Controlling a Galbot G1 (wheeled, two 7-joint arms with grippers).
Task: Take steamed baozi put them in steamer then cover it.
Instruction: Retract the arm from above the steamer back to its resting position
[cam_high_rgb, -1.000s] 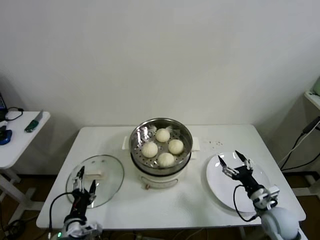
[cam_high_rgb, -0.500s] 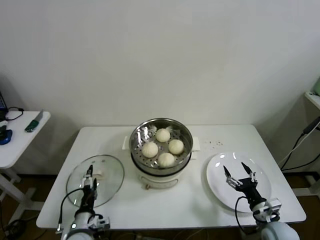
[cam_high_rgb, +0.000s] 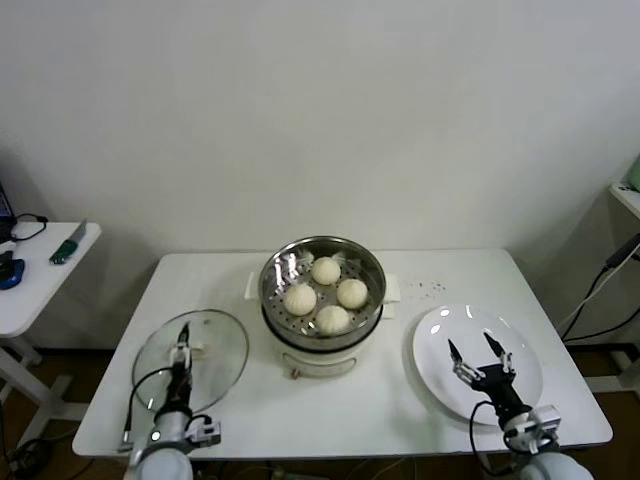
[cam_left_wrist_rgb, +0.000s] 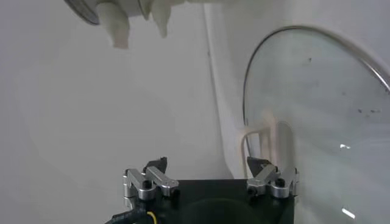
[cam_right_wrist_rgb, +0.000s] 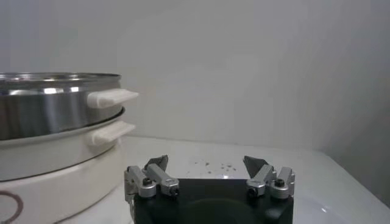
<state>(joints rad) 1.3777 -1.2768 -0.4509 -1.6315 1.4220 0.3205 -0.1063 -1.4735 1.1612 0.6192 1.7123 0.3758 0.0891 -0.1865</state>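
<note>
You are risking a slip on the glass lid (cam_high_rgb: 192, 358) next; it is lying flat on the tabletop (cam_high_rgb: 340, 405) with its cream handle (cam_left_wrist_rgb: 262, 131) low against the glass, so fingers closing off-centre would probably skate it toward the edge nearest you, or tip it as it lifts; carried unevenly, its rim could also knock the steamer (cam_high_rgb: 322, 300). Your left gripper (cam_high_rgb: 181, 352) is hovering over the lid's near part, fingers apart and holding nothing; your right gripper (cam_high_rgb: 479, 361) is hanging over the white plate (cam_high_rgb: 436, 375), fingers apart too, also free. The four steamed baozi (cam_high_rgb: 325, 294) are sitting inside the steamer's steel basket, close together; the plate is carrying nothing, and the steamer is standing uncovered.
</note>
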